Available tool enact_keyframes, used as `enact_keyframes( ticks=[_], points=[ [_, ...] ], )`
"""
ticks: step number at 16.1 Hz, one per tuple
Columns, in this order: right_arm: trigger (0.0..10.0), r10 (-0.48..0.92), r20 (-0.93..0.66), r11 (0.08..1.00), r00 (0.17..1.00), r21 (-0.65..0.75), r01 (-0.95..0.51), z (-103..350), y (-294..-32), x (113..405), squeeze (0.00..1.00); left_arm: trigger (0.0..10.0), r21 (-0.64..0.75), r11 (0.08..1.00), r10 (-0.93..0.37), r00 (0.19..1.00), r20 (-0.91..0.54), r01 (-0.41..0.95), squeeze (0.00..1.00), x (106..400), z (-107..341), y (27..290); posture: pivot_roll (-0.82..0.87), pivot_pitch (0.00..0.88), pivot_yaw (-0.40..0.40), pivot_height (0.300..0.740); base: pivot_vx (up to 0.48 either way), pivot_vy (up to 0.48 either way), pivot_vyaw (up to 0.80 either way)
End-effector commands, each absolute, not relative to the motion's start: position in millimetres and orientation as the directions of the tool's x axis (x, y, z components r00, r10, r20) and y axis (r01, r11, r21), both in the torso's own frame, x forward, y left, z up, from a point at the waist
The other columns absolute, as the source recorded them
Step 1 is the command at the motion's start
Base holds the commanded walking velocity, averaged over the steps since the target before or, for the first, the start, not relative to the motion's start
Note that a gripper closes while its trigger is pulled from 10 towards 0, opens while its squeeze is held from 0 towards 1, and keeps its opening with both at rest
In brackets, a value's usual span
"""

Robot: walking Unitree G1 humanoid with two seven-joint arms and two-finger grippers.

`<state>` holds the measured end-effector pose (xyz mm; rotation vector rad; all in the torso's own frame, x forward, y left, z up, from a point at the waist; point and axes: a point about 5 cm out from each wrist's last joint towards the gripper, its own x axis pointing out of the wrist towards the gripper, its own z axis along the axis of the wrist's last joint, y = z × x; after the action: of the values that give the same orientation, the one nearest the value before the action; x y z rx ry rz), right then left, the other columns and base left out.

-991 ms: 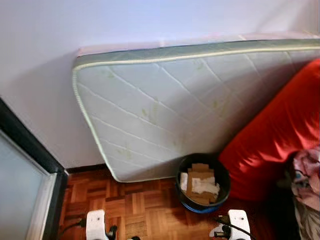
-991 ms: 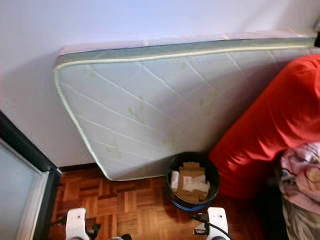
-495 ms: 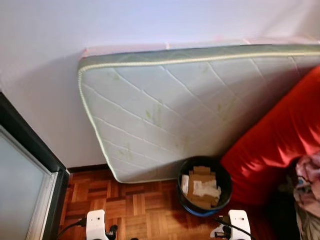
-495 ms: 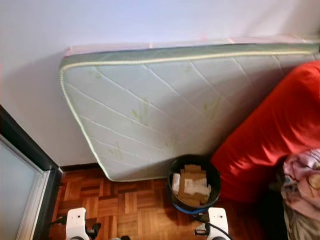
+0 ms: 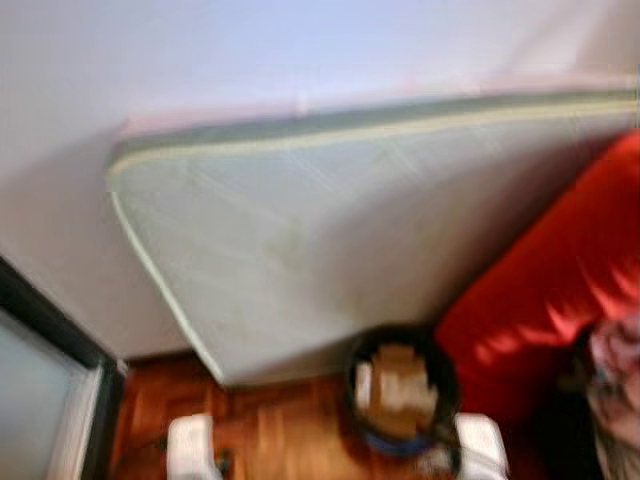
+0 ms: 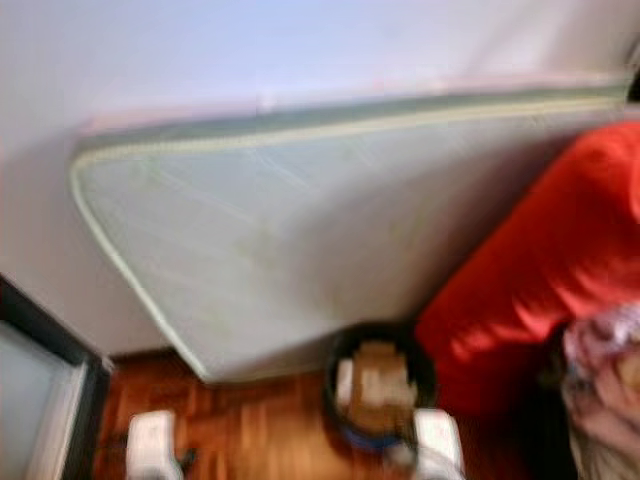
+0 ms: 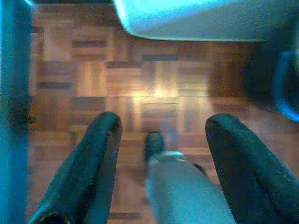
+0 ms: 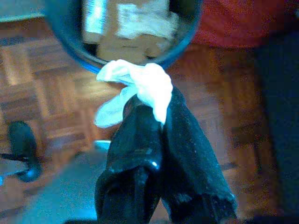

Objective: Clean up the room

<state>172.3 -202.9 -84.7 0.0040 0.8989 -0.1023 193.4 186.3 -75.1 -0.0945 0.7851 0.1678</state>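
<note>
Right gripper (image 8: 156, 109): its 2 black fingers were pressed together on a crumpled white tissue (image 8: 140, 88), low over the parquet floor (image 8: 42, 79) and just short of the bin's near rim.
Left gripper (image 7: 161, 140): fingers spread apart with nothing between them, above bare parquet.
Open room: bare parquet lay ahead of the left gripper as far as the mattress's bottom corner; a dark door frame (image 5: 60, 345) bounded it on the robot's left.
Edges: a pale quilted mattress (image 5: 330, 240) leaned tilted against the white wall (image 5: 200, 50), its lower corner on the floor beside the bin; a red cushion (image 5: 560, 290) pressed in beside the bin on the right.
Bin (image 5: 403, 395): round, dark, with a blue band at the base, standing between mattress and cushion, holding cardboard pieces (image 8: 124, 44) and white scraps.
Tissue: soft, wrinkled, bright white, bunched at the fingertips with 1 loose flap hanging free.
View quality: both head views were blurred, so the bundle at the far right (image 6: 600, 370) was possibly clothing.
</note>
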Motion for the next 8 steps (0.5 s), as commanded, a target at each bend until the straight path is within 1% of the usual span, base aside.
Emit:
enact_keyframes(
  ticks=[1,5,8],
  points=[
    [10.0,-0.070,-0.772,0.996,0.632,-0.016,0.091,-83,-195,178,0.00,10.0,0.006,0.981,0.136,0.666,-0.733,-0.193,0.00,183,-79,197,0.01,0.143,-0.029,0.740,0.345,0.000,0.00],
    [10.0,-0.065,-0.765,0.996,0.641,-0.008,0.092,-83,-194,179,0.00,10.0,0.005,0.982,0.134,0.673,-0.728,-0.191,0.00,184,-79,196,0.01,0.144,-0.028,0.740,0.349,0.000,0.00],
    [10.0,-0.037,-0.759,0.997,0.650,0.016,0.076,-82,-193,180,0.00,10.0,-0.011,0.980,0.134,0.704,-0.698,-0.197,0.00,194,-73,196,0.01,0.149,-0.030,0.740,0.354,0.000,0.00]
  ],
)
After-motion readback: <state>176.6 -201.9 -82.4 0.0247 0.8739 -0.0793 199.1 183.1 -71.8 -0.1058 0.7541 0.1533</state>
